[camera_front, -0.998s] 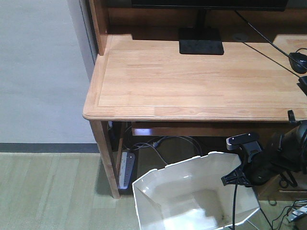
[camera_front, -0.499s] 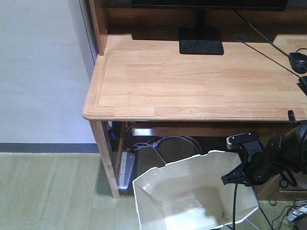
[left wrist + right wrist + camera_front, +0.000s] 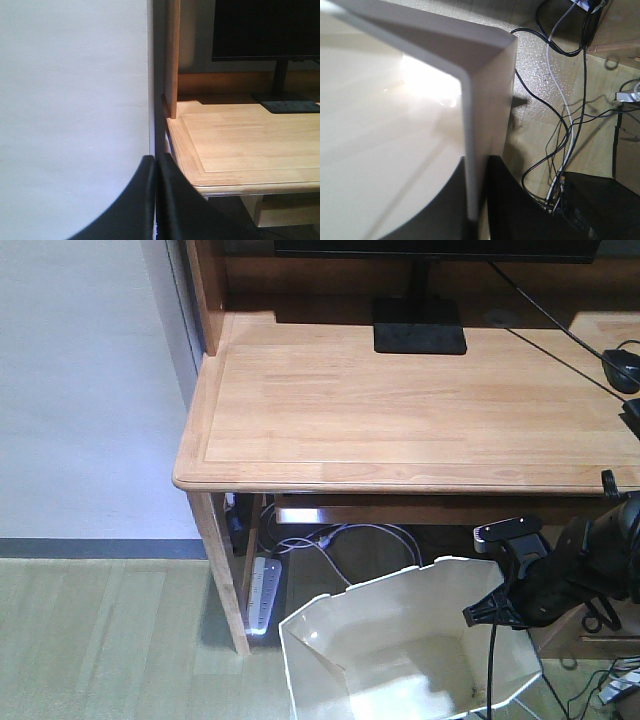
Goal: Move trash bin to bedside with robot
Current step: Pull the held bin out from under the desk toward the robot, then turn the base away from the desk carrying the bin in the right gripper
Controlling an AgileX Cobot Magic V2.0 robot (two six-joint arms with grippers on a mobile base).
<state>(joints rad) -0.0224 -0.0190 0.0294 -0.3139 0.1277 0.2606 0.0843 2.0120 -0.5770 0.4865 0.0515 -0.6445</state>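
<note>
Bin [image 3: 420, 605] wall within right end effector [image 3: 476, 202]

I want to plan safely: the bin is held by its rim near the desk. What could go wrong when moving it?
1. The right gripper grips only one thin wall of the trash bin, so it may flex or slip out.
2. Cables lie on the floor beside it; moving it could snag them.

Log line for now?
right tool: shut on white faceted plastic trash bin | left tool: shut, empty | bin beside light wooden desk | bed unseen
</note>
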